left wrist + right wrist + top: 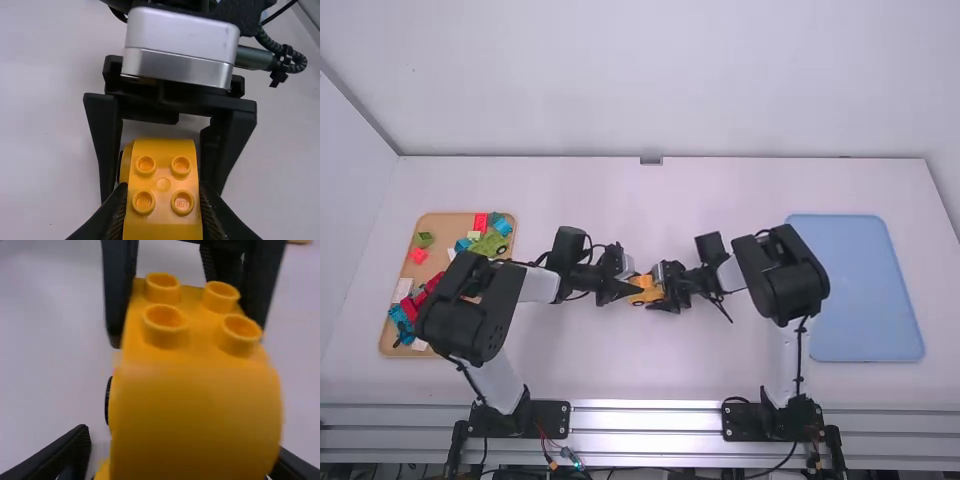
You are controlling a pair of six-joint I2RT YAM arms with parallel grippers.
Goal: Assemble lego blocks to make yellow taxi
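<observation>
In the high view my left gripper [624, 285] and my right gripper [665, 290] meet from opposite sides at the yellow block assembly [646, 290], mid-table. My left gripper [162, 192] is shut on the studded yellow block [163, 184]. Beyond it, the right gripper's fingers flank the lower part, where a dark wheel edge shows. In the right wrist view the yellow block [192, 410] stands between the fingers of my right gripper [185, 455], which is still closing on the lower part. A dark wheel [107, 400] shows at its side.
A wooden tray [440, 222] with loose red, blue, green and white blocks stands at the left, partly under the left arm. A blue tray [870, 290] lies at the right, beside the right arm's elbow.
</observation>
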